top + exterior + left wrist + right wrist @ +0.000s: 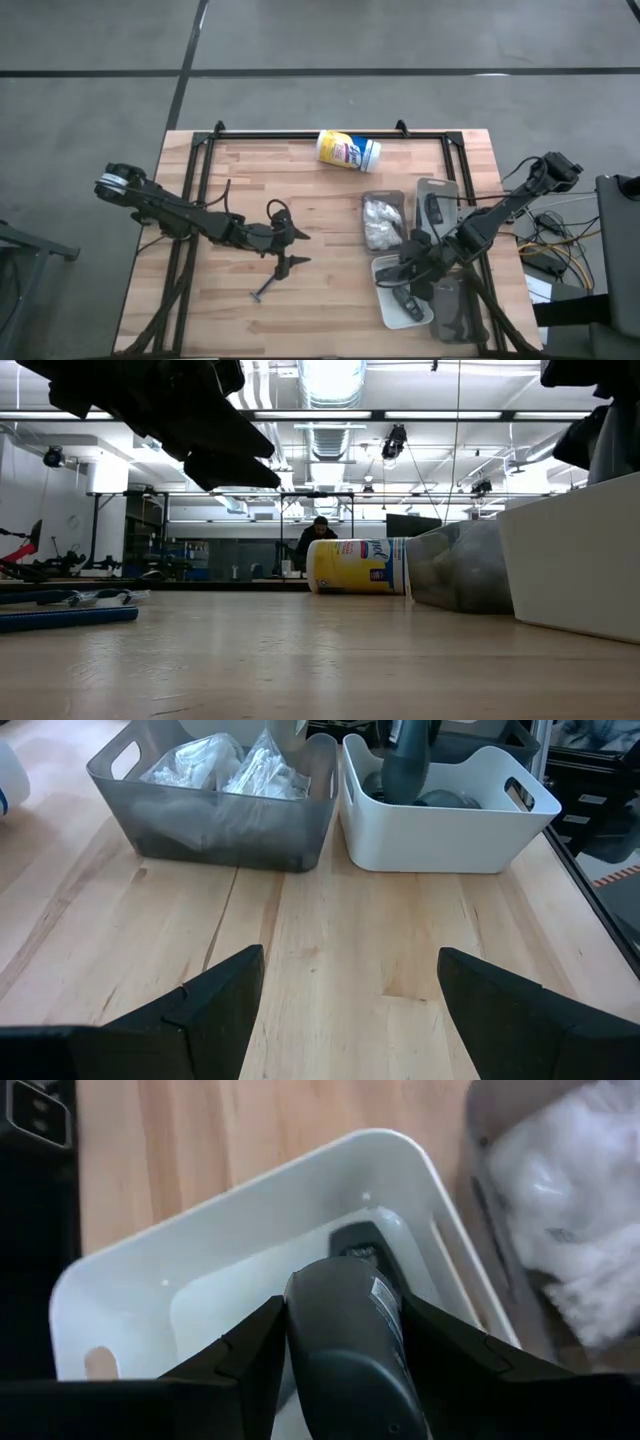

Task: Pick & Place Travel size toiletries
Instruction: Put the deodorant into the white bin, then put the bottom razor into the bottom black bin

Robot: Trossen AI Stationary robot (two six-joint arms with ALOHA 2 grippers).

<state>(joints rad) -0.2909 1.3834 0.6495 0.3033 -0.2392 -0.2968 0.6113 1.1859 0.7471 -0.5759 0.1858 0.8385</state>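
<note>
The right tool (pixel 340 1342), clenched on a dark grey oblong tube (pixel 350 1345), hangs over the white plastic bin (pixel 190 1250) already holding one, white crinkly packets (pixel 225 768) sorted alongside; the left tool (pixel 350 1005) waits released over the wooden desk (pixel 250 180).

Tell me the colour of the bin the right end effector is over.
White bin, clearest in the right wrist view.

Bare table (pixel 320 300) mid-board; 4 bins (pixel 225 825) block its right side

Overhead looks straight down; low looks level; both share canister (pixel 348 151)
</note>
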